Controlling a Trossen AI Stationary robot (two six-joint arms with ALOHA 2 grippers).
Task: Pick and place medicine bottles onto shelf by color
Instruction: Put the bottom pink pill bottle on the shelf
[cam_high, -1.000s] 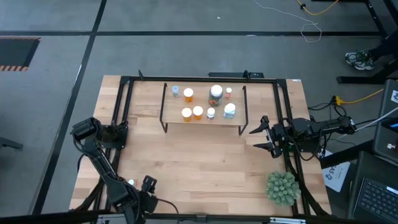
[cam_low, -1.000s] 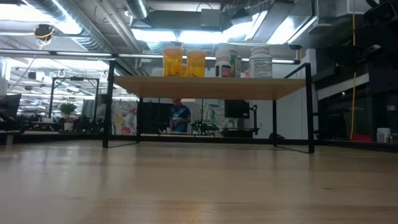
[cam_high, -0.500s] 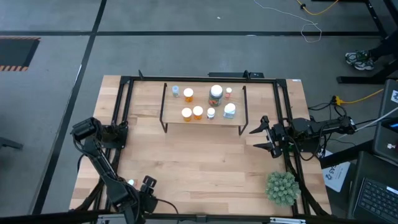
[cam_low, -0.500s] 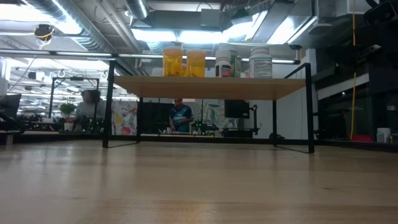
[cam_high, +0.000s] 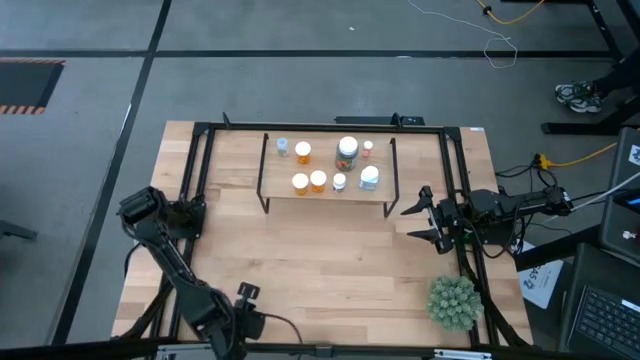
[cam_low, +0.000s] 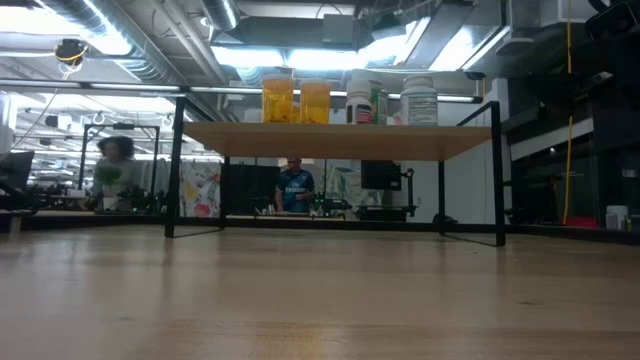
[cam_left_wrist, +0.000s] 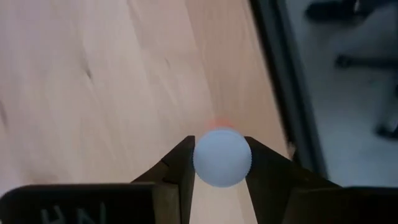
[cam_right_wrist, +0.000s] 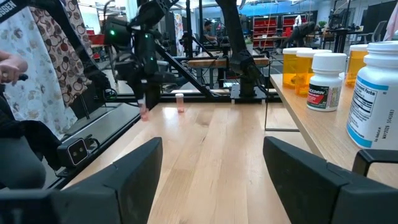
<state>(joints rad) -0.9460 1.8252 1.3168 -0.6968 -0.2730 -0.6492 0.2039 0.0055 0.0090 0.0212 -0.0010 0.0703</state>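
Note:
My left gripper (cam_high: 228, 305) hangs over the table's near left corner, pointing steeply down and shut on a small bottle with a white cap (cam_left_wrist: 222, 157). A trace of orange body shows beneath the cap. The high view hides this bottle under the arm. The shelf (cam_high: 325, 197) stands at the table's far middle. It carries orange bottles (cam_high: 302, 152), white ones (cam_high: 369, 178), a bluish one (cam_high: 282, 147) and a larger jar (cam_high: 347, 152). My right gripper (cam_high: 420, 215) waits open and level at the table's right edge. My left gripper pinches the bottle's white cap (cam_left_wrist: 198, 163) between its two fingers, one on each side of the cap's rim. The fingers come from above, slanting down. The bottle stays upright, cap up; whether its base is clear of the table I cannot tell.
A spiky green plant (cam_high: 453, 302) sits at the near right corner. Black frame rails (cam_high: 200, 170) run along the table's left, far and right sides. Another small pinkish bottle (cam_right_wrist: 180, 102) stands on the tabletop beyond my left arm in the right wrist view. Bare wood lies before the shelf.
My left gripper has moved a little toward the table's right edge along the near edge. The white cap that showed beside it in the high view is now hidden beneath it. People have walked across the room behind the table.

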